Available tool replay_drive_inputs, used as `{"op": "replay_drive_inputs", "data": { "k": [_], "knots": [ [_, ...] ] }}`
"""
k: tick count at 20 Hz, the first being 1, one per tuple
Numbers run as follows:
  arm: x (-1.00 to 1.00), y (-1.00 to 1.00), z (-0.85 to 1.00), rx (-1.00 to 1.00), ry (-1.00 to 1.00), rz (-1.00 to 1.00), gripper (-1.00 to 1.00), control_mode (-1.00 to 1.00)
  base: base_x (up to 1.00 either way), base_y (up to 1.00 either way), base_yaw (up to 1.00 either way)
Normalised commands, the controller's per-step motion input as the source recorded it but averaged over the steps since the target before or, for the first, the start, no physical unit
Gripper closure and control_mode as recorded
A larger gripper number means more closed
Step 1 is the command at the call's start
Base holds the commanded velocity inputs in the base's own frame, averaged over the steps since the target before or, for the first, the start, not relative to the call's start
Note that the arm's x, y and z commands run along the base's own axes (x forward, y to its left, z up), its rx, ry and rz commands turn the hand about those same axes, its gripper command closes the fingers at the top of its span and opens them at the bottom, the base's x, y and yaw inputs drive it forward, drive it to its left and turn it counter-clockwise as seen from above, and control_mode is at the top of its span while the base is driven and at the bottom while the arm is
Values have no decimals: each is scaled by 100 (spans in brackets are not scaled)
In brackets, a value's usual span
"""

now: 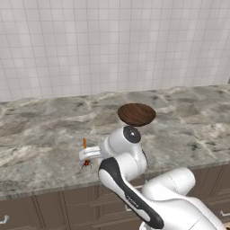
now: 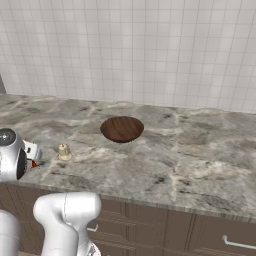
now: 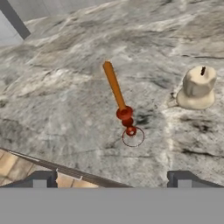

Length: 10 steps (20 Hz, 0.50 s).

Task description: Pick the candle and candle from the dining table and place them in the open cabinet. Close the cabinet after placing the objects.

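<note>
Even, bright, diffuse rendered light with no clear source and no glare. The white tiled wall (image 1: 112,45) is uniformly lit. On the marbled worktop (image 2: 200,150) the brown bowl (image 2: 122,128) throws only a faint shadow. In the hand view the orange taper candle (image 3: 114,87) casts a soft dark patch toward 4 o'clock. Edges look slightly soft and low-resolution; no lens distortion.
</note>
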Motion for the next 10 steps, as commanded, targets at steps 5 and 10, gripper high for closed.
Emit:
{"op": "replay_drive_inputs", "data": {
  "k": [5,10],
  "knots": [
    [13,0,-4,-1,1,0,-100,-100,0,0,0],
    [32,0,-1,0,3,0,-100,-100,0,0,0]
  ]
}}
